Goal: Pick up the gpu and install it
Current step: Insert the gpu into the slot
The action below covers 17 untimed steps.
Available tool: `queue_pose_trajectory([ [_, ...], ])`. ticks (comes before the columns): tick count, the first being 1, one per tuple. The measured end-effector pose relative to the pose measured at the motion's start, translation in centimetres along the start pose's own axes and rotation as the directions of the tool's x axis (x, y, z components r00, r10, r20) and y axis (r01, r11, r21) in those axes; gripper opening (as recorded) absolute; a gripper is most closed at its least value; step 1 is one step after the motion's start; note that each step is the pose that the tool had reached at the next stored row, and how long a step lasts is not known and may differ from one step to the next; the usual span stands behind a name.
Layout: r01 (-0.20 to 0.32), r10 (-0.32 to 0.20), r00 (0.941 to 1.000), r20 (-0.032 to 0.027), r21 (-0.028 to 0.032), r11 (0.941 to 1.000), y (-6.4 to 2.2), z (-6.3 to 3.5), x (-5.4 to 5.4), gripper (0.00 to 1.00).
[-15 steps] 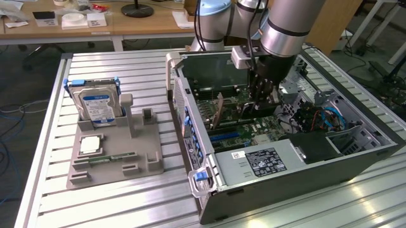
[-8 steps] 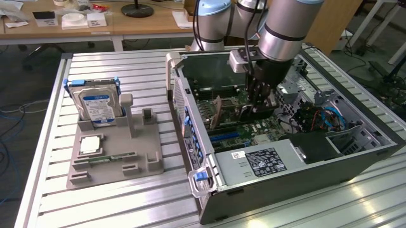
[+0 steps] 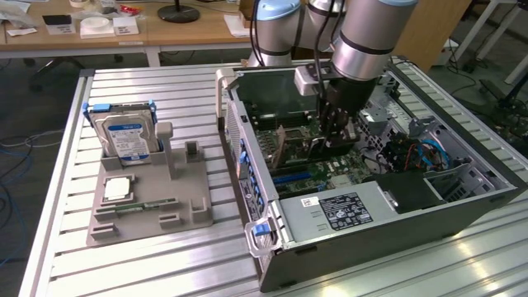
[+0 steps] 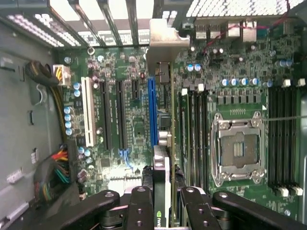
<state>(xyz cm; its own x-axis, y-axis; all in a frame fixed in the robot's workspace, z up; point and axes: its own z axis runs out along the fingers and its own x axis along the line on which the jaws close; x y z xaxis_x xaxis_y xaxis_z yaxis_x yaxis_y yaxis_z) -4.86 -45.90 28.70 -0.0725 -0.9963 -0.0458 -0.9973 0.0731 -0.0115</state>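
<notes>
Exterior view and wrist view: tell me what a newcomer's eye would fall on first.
The silver arm reaching down into the open computer case, at the exterior view's right, draws the eye first. In the wrist view, the gripper is shut on the gpu, held edge-on over the green motherboard beside a long blue slot. At the exterior view's left, a hard drive stands upright in a grey holder.

Only readable bit: the Nvidia eye logo (image 4: 158, 218) w/ the start of the brand name, on the edge of the gpu (image 4: 161, 191) in the wrist view. The black-white label (image 3: 342, 210) on the power supply box (image 3: 295, 218) has print, too small to read. Same w/ the blue-white label (image 3: 130, 141) on the hard drive (image 3: 123, 117).
</notes>
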Motion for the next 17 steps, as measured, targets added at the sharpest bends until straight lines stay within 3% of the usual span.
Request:
queue_pose_trajectory([
  [17, 0.000, 0.000, 1.0000, -0.0001, 0.0000, 1.0000, 1.10, 0.93, 0.16, 0.27],
])
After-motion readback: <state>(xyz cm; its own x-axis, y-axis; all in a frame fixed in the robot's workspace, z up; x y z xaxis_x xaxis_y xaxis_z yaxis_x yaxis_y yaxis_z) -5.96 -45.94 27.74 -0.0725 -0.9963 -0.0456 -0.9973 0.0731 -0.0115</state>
